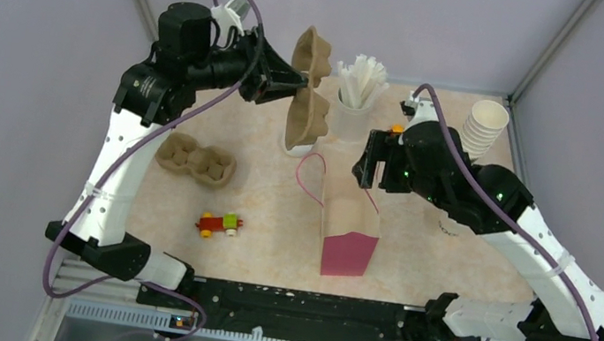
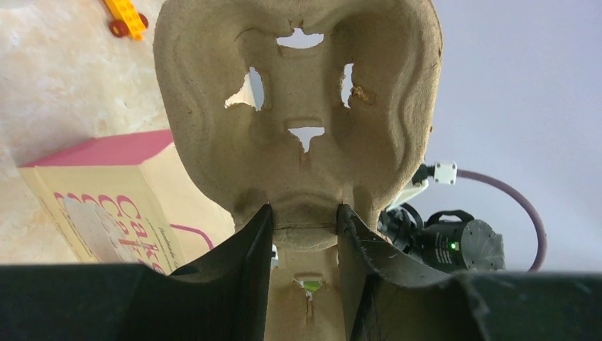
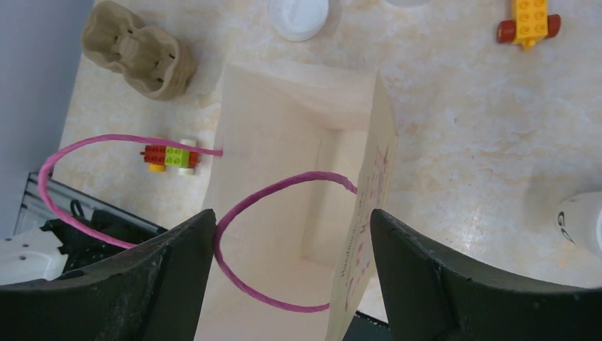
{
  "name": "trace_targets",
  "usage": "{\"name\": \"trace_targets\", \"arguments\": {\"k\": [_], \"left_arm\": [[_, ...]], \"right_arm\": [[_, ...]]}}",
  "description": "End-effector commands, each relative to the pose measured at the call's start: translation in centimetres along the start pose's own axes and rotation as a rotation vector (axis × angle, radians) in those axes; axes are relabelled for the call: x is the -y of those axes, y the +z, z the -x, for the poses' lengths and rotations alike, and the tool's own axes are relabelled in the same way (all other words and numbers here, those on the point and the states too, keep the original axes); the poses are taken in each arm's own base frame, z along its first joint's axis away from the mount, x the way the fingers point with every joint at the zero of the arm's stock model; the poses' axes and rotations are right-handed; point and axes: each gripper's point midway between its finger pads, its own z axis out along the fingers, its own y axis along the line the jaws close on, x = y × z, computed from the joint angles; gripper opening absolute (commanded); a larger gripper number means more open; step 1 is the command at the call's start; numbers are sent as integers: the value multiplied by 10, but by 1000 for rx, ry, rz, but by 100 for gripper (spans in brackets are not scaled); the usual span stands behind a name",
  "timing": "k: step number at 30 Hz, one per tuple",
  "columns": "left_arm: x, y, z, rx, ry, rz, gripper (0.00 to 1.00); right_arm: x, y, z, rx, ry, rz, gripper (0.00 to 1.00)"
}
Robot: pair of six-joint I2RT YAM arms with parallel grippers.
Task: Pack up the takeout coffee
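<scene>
Left gripper (image 2: 304, 213) pinches cup tray (image 2: 298, 106) mid-air, likely bound for bag (image 3: 284, 99); right gripper (image 3: 292, 217) wide open, empty, hovering over bag mouth.

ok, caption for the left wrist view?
Left pincer clamps a brown moulded cup tray; pink-and-cream paper bag beyond.

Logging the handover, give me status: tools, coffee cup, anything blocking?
Left tool shut on brown moulded cardboard cup tray, raised. Right tool open over open beige pink-handled paper bag. White lidded paper cup on table, untouched. Handle loops across bag mouth.
</scene>
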Motion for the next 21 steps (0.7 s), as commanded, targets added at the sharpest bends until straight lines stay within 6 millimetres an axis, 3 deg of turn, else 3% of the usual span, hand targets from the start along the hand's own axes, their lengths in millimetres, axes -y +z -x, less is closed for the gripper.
{"name": "trace_targets", "arguments": {"k": [1,11,21], "left_arm": [[22,-3,-16,-2,22,-57,22],[44,28,-61,-90,-10,-91,22],[40,42,-101,-189,-55,-60,22]], "right_arm": [[12,-10,15,91,6,-49,76],[1,-7,1,114,109,59,57],[1,-14,-2,137,159,95,34]]}}
